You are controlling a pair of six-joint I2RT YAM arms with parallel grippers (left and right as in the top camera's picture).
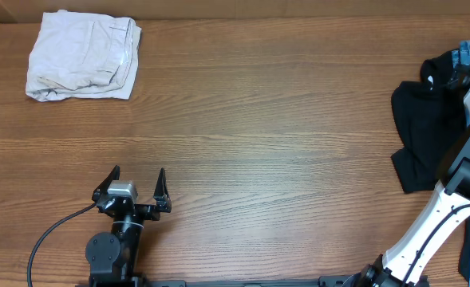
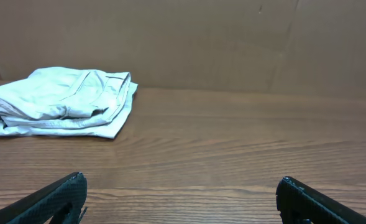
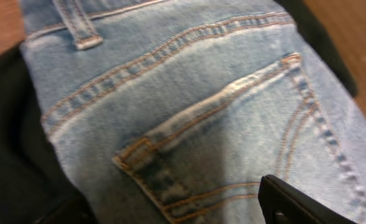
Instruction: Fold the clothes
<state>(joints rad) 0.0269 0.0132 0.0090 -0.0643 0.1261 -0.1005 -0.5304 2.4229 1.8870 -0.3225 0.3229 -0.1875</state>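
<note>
Holds left claw (image 1: 139, 172) released above surface (image 1: 282, 119), far from folded off-white garment (image 1: 83, 56). Hangs right claw (image 1: 464, 73) over jeans (image 3: 189, 99) on black garment (image 1: 426, 127). Its grip is open.

Wood-grain table (image 1: 282, 119), overhead view. At 10 o'clock, near the far edge, a folded off-white garment (image 1: 83, 56) lies flat on the wood. At 3 o'clock a crumpled black garment (image 1: 422, 135) reaches the picture's right edge. Light-blue jeans (image 1: 468, 53) show toward 2 o'clock, resting partly on it.
</note>
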